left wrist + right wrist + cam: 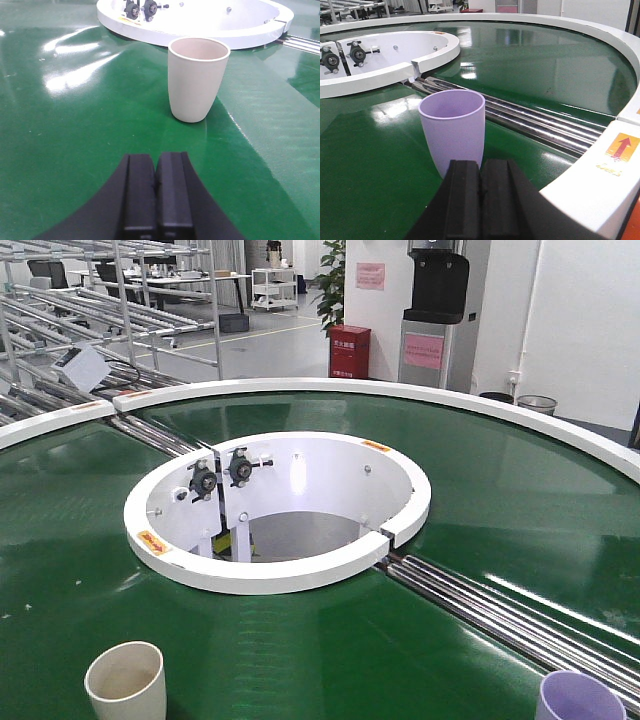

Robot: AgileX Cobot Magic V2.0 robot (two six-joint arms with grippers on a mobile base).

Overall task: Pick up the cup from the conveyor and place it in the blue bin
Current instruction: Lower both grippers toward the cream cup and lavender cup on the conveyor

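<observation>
Green conveyor (pixel 300 640), cream cup (pixel 125 685), lilac cup (pixel 580 702)

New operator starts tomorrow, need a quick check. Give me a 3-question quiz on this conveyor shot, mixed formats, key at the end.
1. Multiple choice: how many cups show on the conveyor belt? A) one B) two C) three
2. True or false: the left tool is shut on the cream cup.
3. Fill in: the cup just ahead of the right tool is ____ in colour.

Key:
1. B: the cream cup and the purple cup.
2. False: the left tool is shut but holds nothing, and the cup stands apart, ahead of it.
3. Purple.
</observation>
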